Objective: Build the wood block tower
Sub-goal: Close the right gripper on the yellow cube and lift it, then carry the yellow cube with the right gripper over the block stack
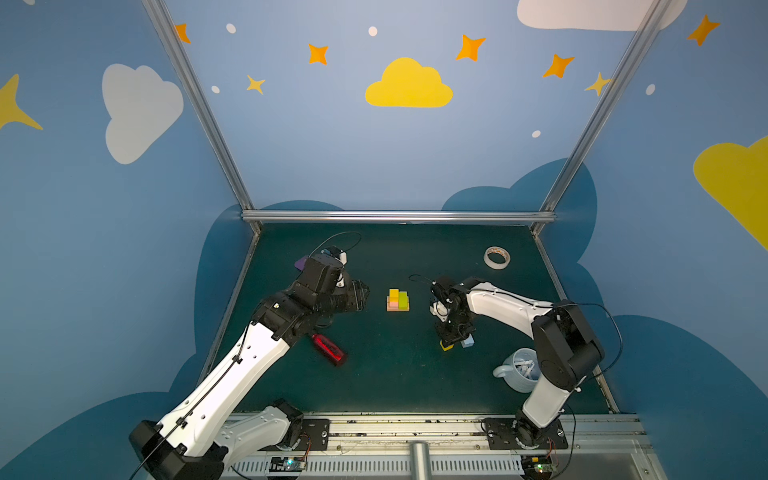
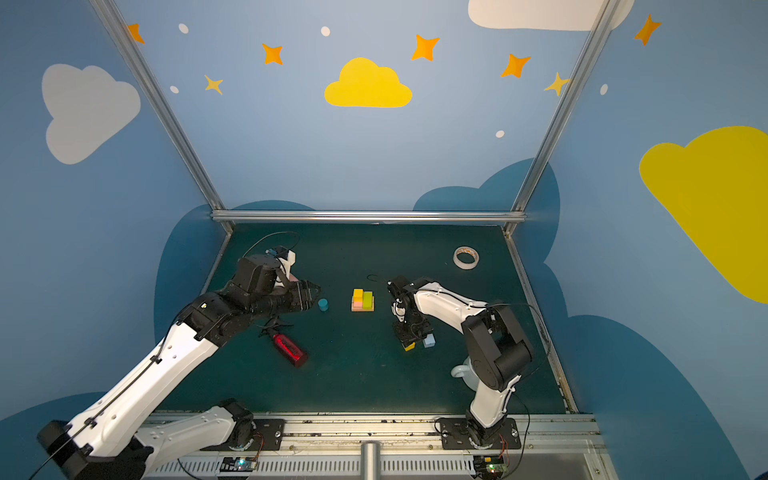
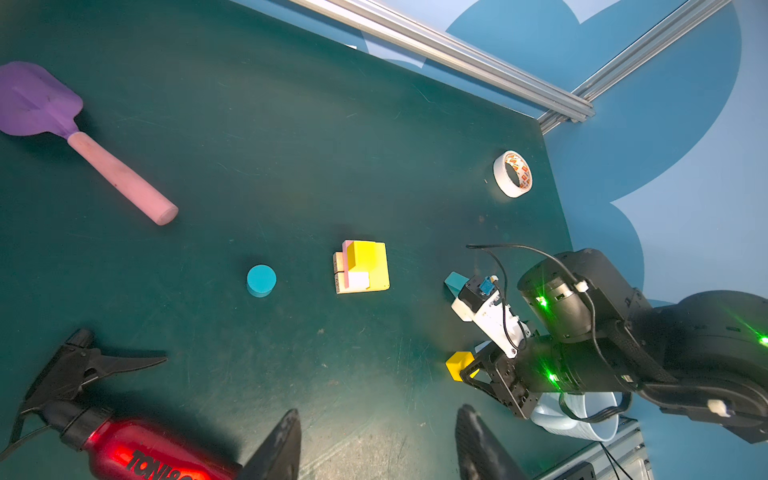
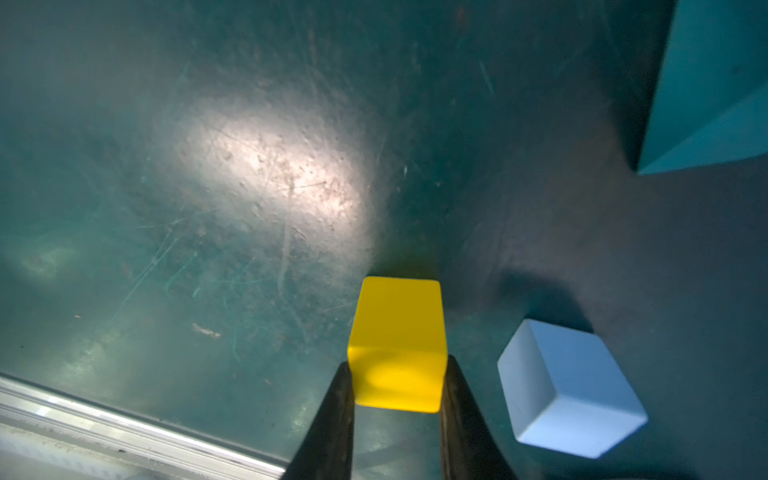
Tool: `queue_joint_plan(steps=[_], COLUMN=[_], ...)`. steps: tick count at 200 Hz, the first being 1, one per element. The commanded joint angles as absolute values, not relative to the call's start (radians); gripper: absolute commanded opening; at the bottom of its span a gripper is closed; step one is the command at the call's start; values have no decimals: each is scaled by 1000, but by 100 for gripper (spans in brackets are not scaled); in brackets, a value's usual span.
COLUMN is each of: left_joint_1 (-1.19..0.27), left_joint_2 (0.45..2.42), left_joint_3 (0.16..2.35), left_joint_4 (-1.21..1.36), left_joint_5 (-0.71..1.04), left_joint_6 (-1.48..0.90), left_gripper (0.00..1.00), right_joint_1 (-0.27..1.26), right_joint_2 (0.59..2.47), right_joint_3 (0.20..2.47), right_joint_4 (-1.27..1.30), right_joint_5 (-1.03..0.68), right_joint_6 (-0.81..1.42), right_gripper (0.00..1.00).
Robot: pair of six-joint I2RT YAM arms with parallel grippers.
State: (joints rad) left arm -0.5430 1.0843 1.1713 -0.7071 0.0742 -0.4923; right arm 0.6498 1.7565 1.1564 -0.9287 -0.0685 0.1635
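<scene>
My right gripper [image 4: 399, 365] pinches a small yellow wood cube [image 4: 397, 332] beside a pale-blue wood cube [image 4: 569, 386]; my left gripper [image 3: 379, 411] stands spread.

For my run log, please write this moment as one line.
tower: partly built | right gripper: shut on yellow cube | left gripper: open, empty | loose: pale-blue cube, teal cylinder

We record a yellow cube [image 4: 397, 345], a pale-blue cube [image 4: 569, 386], a teal cylinder [image 3: 261, 279], a red bottle [image 3: 137, 449] with black lettering, a purple spatula [image 3: 41, 99] with a pink handle, and white tape [image 3: 512, 173] printed orange inside.
</scene>
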Motion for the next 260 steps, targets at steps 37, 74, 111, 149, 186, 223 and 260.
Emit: queue_joint_plan(steps=[37, 74, 111, 149, 186, 223, 260], left_joint_1=[-535, -526, -516, -508, -498, -490, -489], left_joint_2=[1063, 1080, 1104, 1110, 1102, 1103, 1095], left_joint_3=[1143, 1137, 1127, 1120, 1118, 1123, 1106], left_joint_4=[-701, -686, -658, -652, -652, -659, -656], left_joint_5=[69, 67, 76, 97, 100, 106, 113], left_joint_6=[-495, -502, -507, -510, -508, -502, -508], left_gripper=[59, 58, 57, 57, 57, 57, 56], right_joint_1=[656, 657, 658, 663, 663, 668, 672], right_joint_2=[1793, 1853, 1965, 2090, 2148, 2207, 2272], right_joint_3=[1342, 1505, 1687, 1857, 1953, 2049, 2150], right_joint_4=[-1055, -1118, -1159, -1204, -1212, -1218, -1253], right_joint_5=[-58, -39, -34, -42, -51, -78, -83], right_joint_6=[215, 233, 256, 285, 364, 416, 437], right_gripper=[12, 10, 7, 6, 6, 6, 6])
